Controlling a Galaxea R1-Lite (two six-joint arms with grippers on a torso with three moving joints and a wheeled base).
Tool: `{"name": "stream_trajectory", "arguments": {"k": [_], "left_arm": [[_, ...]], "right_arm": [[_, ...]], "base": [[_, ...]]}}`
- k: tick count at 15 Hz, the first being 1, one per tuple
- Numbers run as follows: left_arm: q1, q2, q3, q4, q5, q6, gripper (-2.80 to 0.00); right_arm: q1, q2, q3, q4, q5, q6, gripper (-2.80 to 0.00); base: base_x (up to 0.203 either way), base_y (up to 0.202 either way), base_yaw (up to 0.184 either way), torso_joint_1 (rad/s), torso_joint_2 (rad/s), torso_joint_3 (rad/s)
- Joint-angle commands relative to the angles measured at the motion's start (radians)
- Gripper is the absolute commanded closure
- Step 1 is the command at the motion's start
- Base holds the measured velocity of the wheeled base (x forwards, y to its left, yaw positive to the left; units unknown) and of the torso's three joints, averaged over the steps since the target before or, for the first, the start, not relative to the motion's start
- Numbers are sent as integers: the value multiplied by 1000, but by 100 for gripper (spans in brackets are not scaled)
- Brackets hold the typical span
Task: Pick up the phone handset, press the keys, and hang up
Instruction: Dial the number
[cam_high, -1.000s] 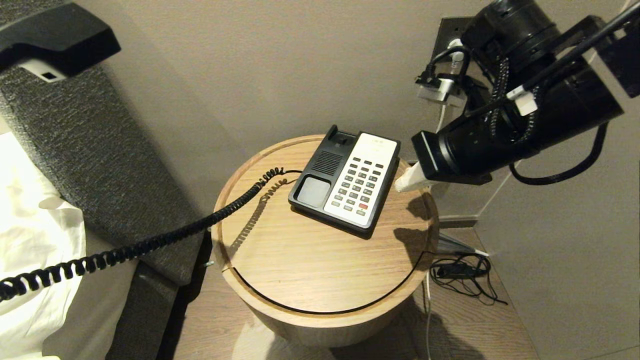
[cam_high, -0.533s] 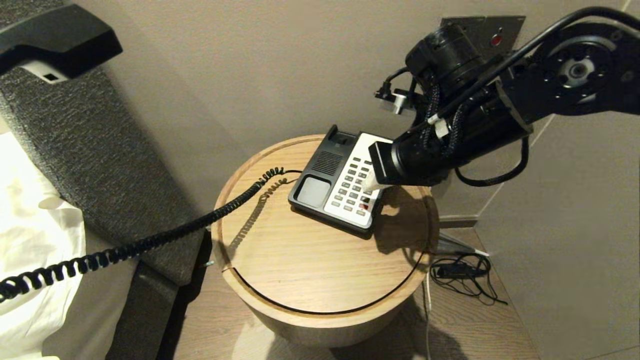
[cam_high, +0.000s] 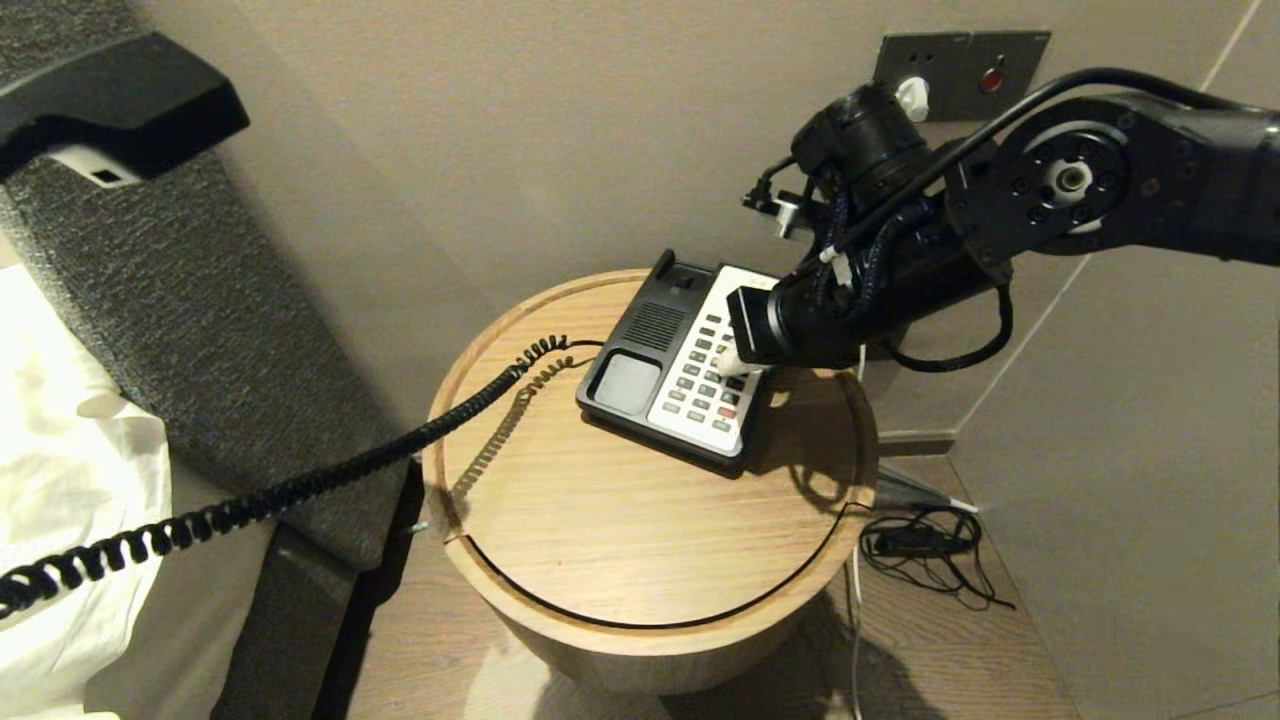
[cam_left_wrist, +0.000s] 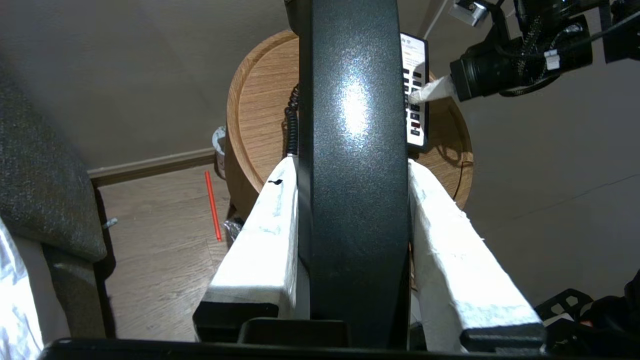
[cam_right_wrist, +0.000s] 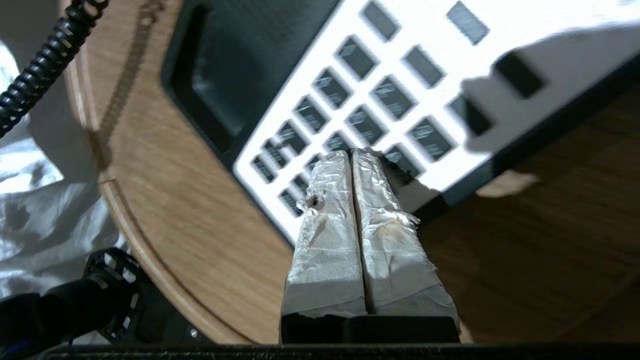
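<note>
The phone base (cam_high: 690, 362), black with a white keypad, sits at the back of the round wooden table (cam_high: 640, 540). The black handset (cam_high: 110, 100) is held high at the far left, its coiled cord (cam_high: 300, 485) trailing to the base. In the left wrist view my left gripper (cam_left_wrist: 352, 165) is shut on the handset (cam_left_wrist: 352, 150). My right gripper (cam_high: 730, 362) is shut and empty, its white-wrapped tips on the keypad's keys. In the right wrist view the shut right gripper (cam_right_wrist: 351, 154) touches dark keys of the keypad (cam_right_wrist: 390, 100).
A grey upholstered headboard (cam_high: 180, 300) and white bedding (cam_high: 60, 480) lie left. A wall socket plate (cam_high: 960, 60) is behind the right arm. Cables (cam_high: 920, 550) lie on the floor right of the table. A red stick (cam_left_wrist: 212, 205) lies on the floor.
My right arm has swung in from the right and lowered; its shut tips went from beside the phone base onto the keypad. The handset stays held up at the left.
</note>
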Motion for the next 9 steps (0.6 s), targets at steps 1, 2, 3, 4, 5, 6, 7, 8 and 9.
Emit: {"name": "stream_trajectory", "arguments": {"k": [1,2,3,4,5,6,7,8,9], "left_arm": [[0,1,3,3,0,-2,0],[0,1,4,3,-2,-2,0],[0,1,4,3,-4,-2,0],[0,1,3,3,-4,-2,0],[0,3,3,3,-4,-2,0],[0,3,3,3,-4,-2,0],[0,1,3,3,-4,-2,0],[0,1,3,3,-4,-2,0],[0,1,3,3,-4,-2,0]], "right_arm": [[-8,2,0,-6,1,0,0],[-10,2,0,-17,1,0,0],[-10,4,0,-27,1,-1,0],[-10,4,0,-29,1,-1,0],[-10,4,-1,-29,2,-1,0],[-10,5,0,-29,1,0,0],[-10,12,0,-30,2,0,0],[-10,15,0,-30,2,2,0],[-10,16,0,-32,2,3,0]], "base": [[0,0,0,0,0,0],[0,0,0,0,0,0],[0,0,0,0,0,0],[0,0,0,0,0,0],[0,0,0,0,0,0],[0,0,0,0,0,0],[0,0,0,0,0,0],[0,0,0,0,0,0],[0,0,0,0,0,0]]}}
